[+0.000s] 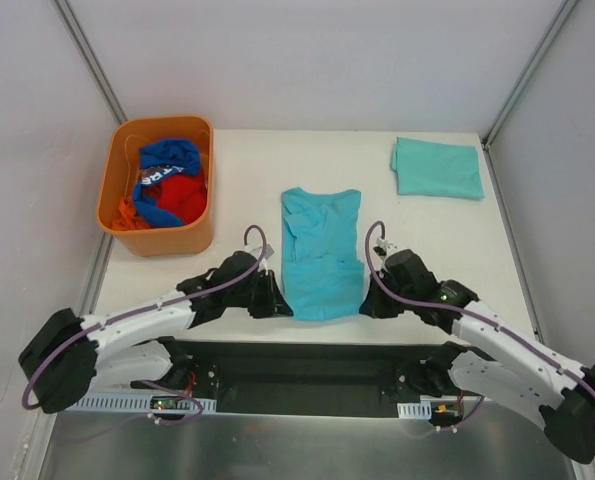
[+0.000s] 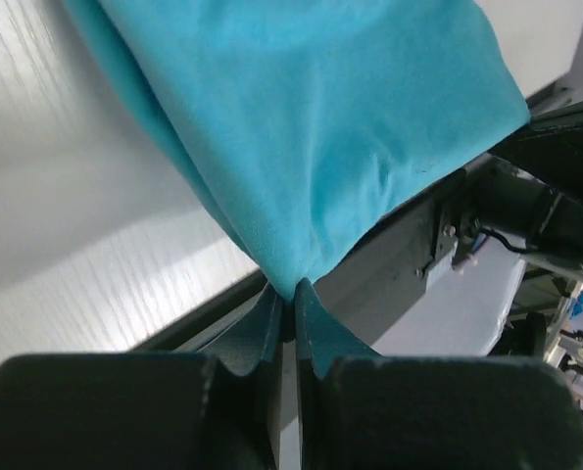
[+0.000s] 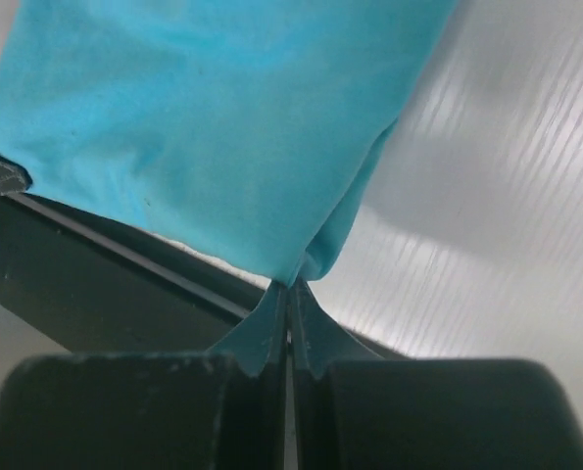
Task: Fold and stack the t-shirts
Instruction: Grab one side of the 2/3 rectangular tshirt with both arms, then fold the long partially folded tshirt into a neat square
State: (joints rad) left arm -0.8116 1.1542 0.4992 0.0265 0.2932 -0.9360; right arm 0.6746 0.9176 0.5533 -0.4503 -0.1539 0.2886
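Note:
A teal t-shirt lies lengthwise in the middle of the table, sleeves folded in, its near end at the table's front edge. My left gripper is shut on its near left corner; in the left wrist view the cloth fans out from the closed fingertips. My right gripper is shut on its near right corner, seen as cloth above the pinched tips. A second teal t-shirt lies folded at the back right.
An orange bin at the back left holds a royal-blue garment with white letters and red clothes. The dark base rail runs along the table's near edge. Walls enclose the table on three sides.

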